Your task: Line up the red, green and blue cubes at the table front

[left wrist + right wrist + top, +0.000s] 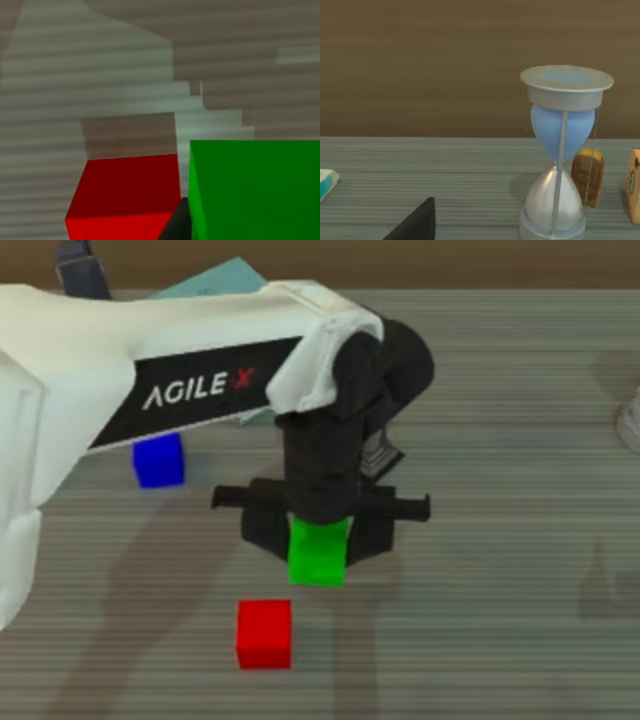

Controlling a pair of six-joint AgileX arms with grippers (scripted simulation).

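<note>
Gripping the green cube — left end effector beside red cube.

We see three cubes on table. Green cube near centre, between fingers of our left gripper. Red cube nearer front, slightly left of it, close. Blue cube farther back, left, beside our left arm. Hourglass at table's right edge.

Our grey striped tabletop carries a glossy red cube and a deep blue cube. We also see a silver-and-blue hourglass standing on it.
</note>
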